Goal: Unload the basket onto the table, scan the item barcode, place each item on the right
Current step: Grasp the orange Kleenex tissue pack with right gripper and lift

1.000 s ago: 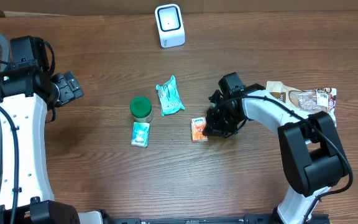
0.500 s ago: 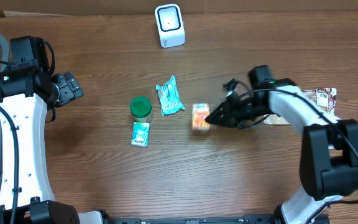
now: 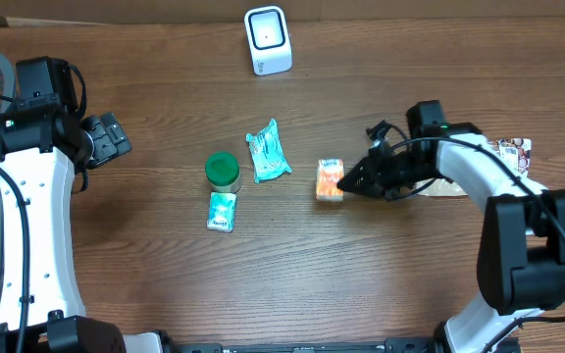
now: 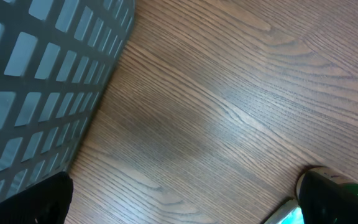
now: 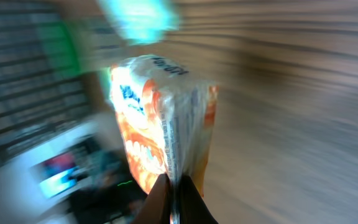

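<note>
Orange packet (image 3: 331,180): small soft wrap, orange with white and blue print, crimped seam down one edge. It sits right of table centre, at the tip of the right gripper (image 3: 351,181), which is clenched on the seam. The right wrist view is blurred, but the fingertips (image 5: 194,208) pinch the packet's lower edge.

Nearby to its left are a teal pouch (image 3: 268,152), a green-lidded jar (image 3: 223,171) and a small teal packet (image 3: 222,211) just beside the jar. White scanner (image 3: 268,39) at far edge, well apart. Snack bags (image 3: 503,155) lie under the right arm.

Left gripper (image 3: 116,137) released, jaws wide, beside grey mesh basket (image 4: 42,81).
</note>
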Available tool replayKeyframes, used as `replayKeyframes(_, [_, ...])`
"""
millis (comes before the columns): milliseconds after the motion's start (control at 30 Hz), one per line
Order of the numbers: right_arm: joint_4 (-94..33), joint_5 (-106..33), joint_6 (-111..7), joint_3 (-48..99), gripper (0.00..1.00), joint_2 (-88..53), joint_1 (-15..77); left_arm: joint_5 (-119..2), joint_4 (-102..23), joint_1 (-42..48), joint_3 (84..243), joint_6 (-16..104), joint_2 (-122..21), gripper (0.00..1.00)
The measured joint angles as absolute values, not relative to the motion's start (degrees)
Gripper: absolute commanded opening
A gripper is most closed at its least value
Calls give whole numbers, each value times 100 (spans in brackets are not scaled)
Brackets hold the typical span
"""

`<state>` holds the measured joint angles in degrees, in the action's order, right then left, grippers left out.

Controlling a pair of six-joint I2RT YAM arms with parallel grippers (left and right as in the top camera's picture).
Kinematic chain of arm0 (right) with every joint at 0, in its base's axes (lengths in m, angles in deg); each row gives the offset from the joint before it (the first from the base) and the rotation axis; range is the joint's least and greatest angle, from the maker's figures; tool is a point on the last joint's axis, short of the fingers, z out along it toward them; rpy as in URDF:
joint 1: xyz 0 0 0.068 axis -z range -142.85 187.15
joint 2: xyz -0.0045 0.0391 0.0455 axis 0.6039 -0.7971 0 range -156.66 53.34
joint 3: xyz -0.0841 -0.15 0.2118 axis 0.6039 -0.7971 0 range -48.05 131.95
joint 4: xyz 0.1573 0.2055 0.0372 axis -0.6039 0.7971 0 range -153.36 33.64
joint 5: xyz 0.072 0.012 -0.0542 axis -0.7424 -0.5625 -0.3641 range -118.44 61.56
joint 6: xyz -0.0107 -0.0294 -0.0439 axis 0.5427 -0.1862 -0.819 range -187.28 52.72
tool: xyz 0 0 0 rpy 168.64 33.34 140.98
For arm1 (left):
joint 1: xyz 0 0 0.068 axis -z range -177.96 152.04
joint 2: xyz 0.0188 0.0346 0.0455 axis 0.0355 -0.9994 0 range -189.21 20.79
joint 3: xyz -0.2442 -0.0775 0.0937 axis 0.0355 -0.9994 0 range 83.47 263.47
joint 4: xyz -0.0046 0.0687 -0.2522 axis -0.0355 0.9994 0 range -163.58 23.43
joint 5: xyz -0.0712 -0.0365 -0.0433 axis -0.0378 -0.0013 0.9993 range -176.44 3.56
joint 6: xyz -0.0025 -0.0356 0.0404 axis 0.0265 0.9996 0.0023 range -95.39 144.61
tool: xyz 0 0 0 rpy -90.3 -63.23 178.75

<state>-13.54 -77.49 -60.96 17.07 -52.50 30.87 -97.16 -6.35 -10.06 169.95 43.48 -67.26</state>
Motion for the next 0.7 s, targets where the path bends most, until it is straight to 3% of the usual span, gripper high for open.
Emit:
replayKeyframes(67, [-1356, -6799, -5809, 1707, 6, -5250, 2846, -9716, -633, -1006, 16995, 4348, -6726, 100])
replayKeyframes(100, [-1356, -6580, -5728, 1707, 23, -5250, 2787, -9716, -635, -1006, 16995, 4348, -6726, 100])
replayKeyframes(133, [-1362, -5961, -5547, 1707, 32, -5250, 2643, -9716, -633, -1006, 16995, 4348, -6726, 100])
replayKeyframes(200, [-1323, -5411, -5438, 1709, 43, -5250, 2560, -9716, -635, -1006, 16995, 4346, -6726, 100])
replayKeyframes(367, [-995, -4558, -5267, 1718, 43, -5250, 2512, -9716, -633, -1006, 16995, 4348, -6726, 99])
replayKeyframes(700, [-766, -5113, -4793, 1718, 41, -5250, 2512, -9716, -633, -1006, 16995, 4348, -6726, 100])
